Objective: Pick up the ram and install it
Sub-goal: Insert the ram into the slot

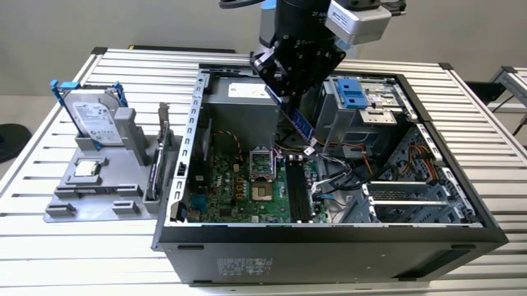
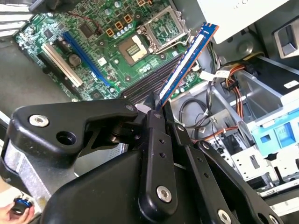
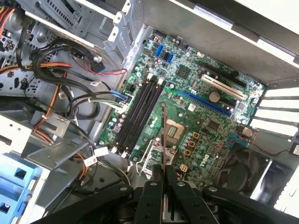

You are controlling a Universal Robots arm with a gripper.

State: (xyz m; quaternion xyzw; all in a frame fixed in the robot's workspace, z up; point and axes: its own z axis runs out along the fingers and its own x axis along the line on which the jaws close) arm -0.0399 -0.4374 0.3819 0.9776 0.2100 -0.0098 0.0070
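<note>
The ram (image 1: pixel 300 120) is a slim blue stick hanging tilted above the open computer case (image 1: pixel 329 229), over the motherboard (image 1: pixel 247 185). My gripper (image 1: pixel 284 92) is shut on it near its middle. In the second wrist view the ram (image 2: pixel 187 60) juts out from the gripper (image 2: pixel 156 109) toward the CPU socket (image 2: pixel 133 49). In the first wrist view the ram (image 3: pixel 163 135) shows edge-on from the gripper (image 3: pixel 163 170), beside the black memory slots (image 3: pixel 140 116). The same memory slots (image 1: pixel 297 191) lie below the stick, apart from it.
On the exterior view's left, a grey fixture (image 1: pixel 91 185) holds a silver hard drive in a blue frame (image 1: pixel 95 120) and an upright card (image 1: pixel 160 154). Loose cables (image 1: pixel 346 166) and a blue drive bay (image 1: pixel 354 92) crowd the case. A hand (image 2: pixel 14 207) is at the second wrist view's corner.
</note>
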